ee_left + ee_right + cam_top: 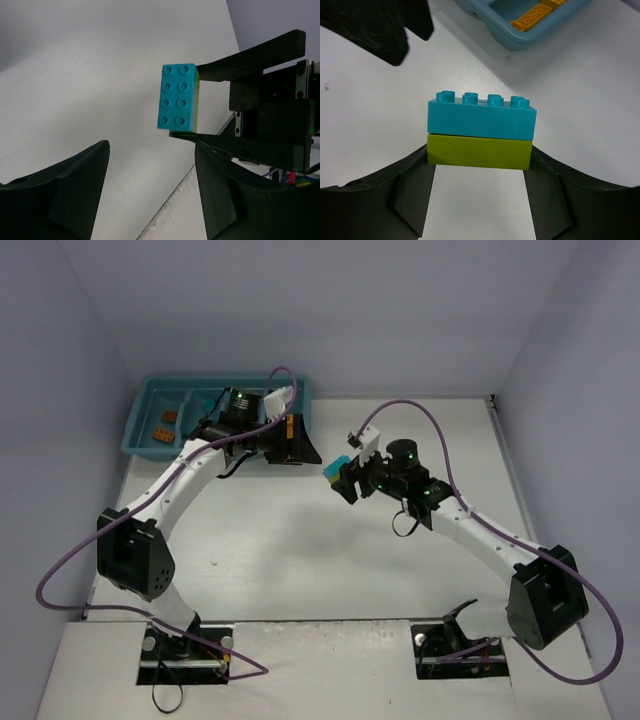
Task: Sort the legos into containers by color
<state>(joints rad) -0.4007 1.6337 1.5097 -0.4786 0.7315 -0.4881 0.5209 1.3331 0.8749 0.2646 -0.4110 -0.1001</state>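
My right gripper (477, 161) is shut on a lime green lego (477, 154) that has a teal lego (481, 117) stuck on top of it. The top view shows this pair (338, 468) held above the table's middle by the right gripper (345, 478). The left gripper (300, 450) hangs just left of it, beside the tray, facing the pair. In the left wrist view the left gripper (150, 192) is open and empty, with the teal lego's (177, 97) studs toward it. The teal tray of containers (140, 418) sits at the back left with orange legos (163, 427) in one compartment.
The tray's rim (520, 42) and orange legos (532, 17) show beyond the held pair in the right wrist view, with a dark left finger (380, 30) at the upper left. Grey walls close in the table on three sides. Purple cables loop off both arms.
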